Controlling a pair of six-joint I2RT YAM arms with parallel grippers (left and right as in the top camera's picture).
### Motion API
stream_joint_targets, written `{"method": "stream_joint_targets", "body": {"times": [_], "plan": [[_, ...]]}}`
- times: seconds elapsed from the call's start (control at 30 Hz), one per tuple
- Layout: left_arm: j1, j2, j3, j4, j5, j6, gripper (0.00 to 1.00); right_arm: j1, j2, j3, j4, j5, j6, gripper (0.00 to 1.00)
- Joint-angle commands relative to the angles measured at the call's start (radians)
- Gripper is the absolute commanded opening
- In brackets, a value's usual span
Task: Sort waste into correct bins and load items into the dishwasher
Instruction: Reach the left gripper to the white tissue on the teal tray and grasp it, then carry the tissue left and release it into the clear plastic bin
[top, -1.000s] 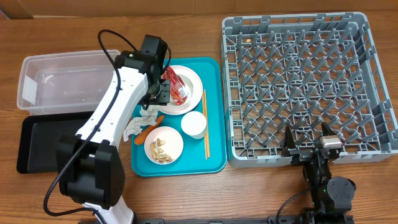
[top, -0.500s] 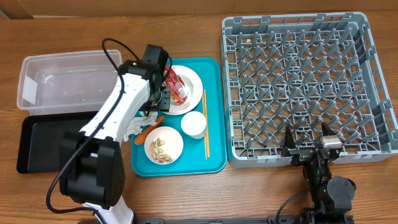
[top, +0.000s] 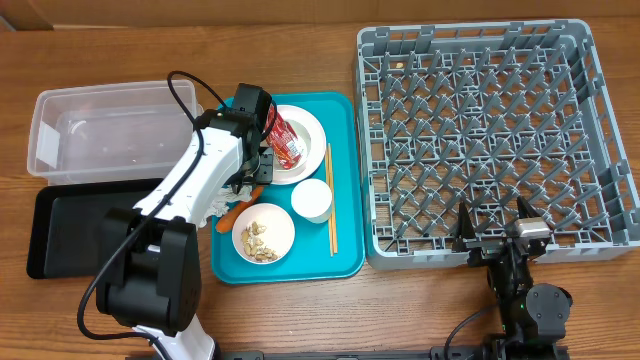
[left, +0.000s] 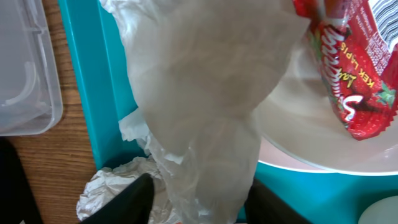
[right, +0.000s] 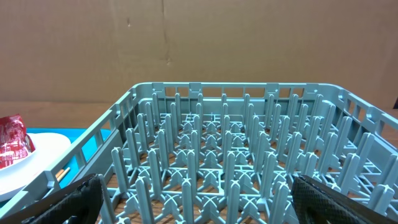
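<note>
Waste sorting is the step in hand, tissue first. Left gripper (left: 199, 190) is over the left edge of the teal tray (top: 345, 255), and its fingers are still closing on a white tissue (left: 199, 106) that fills most of the wrist view. A second crumpled tissue (left: 109, 193) lies on the tray just beside it. Red wrapper (top: 283, 138) sits on the plate (top: 312, 122), close to the first tissue but apart from it. Carrot (top: 240, 211) lies on the tray below the gripper, next to the bowl (top: 286, 224) with the nut crumbs. Cup (top: 311, 200) and chopsticks (top: 330, 200) are on the tray, untouched. Tub (top: 110, 95) and black tray (top: 70, 225) sit to the left, both look empty, so none of the waste is binned yet. Rack (top: 600, 235) holds no dishes.

Right gripper (right: 199, 196) is parked at the near edge of the rack, fingers wide apart and holding nothing.

Next move, as I judge it: grip the tissue, lift it clear of the tray, carry it left over a bin and let go. Cannot tell from the frames which bin takes tissue. Risk: the hanging tail drags the other tissue or the wrapper along.
</note>
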Motion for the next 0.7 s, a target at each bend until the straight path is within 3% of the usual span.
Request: {"method": "stream_joint_targets", "body": {"times": [0.0,0.13,0.33,0.47,0.67], "plan": [[0.005,0.012,-0.007,0.001,-0.023,-0.013,0.43,-0.006,-0.010,-0.011,0.005,-0.001,0.005,1.00],[0.005,0.012,-0.007,0.007,-0.022,-0.013,0.28,-0.006,-0.010,-0.011,0.005,-0.001,0.005,1.00],[0.005,0.012,-0.007,0.008,-0.022,-0.013,0.17,-0.006,-0.010,-0.011,0.005,-0.001,0.005,1.00],[0.005,0.012,-0.007,-0.012,-0.022,-0.013,0.04,-0.006,-0.010,-0.011,0.005,-0.002,0.005,1.00],[0.006,0.012,0.001,-0.018,-0.027,-0.013,0.04,-0.006,-0.010,-0.011,0.005,-0.001,0.005,1.00]]}}
